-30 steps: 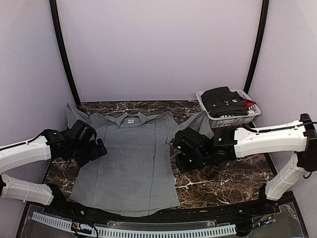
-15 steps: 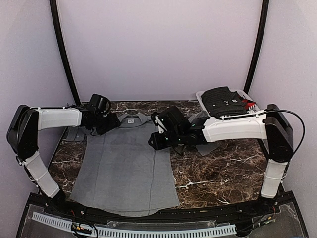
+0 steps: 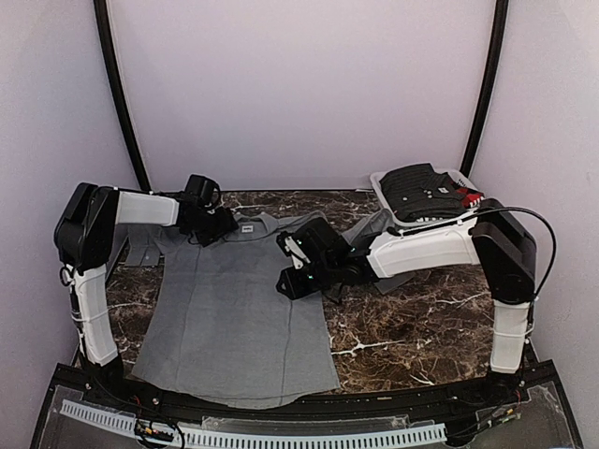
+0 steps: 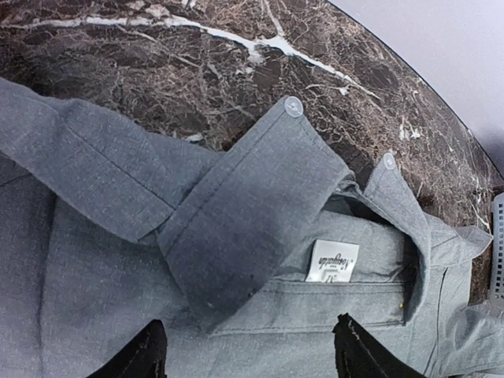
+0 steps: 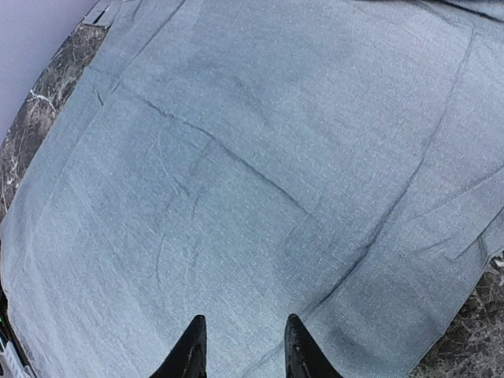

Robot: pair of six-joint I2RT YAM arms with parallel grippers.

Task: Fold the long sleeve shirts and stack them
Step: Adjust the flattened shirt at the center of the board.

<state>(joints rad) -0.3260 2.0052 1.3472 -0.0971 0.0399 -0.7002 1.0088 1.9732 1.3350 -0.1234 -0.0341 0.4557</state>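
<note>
So there's a grey shirt [image 3: 239, 318] spread flat on the marble desk [image 3: 421, 323], collar at the back and hem at the near edge, with one sleeve poking out on the left and the other running off toward the white basket [image 3: 402, 217] in the back right corner, which has dark clothes [image 3: 421, 190] piled in it. The left gripper [image 3: 217, 229] is right at the shirt's left shoulder next to the collar. The right gripper [image 3: 285, 281] sits over the shirt's right side, partway down the chest.
</note>
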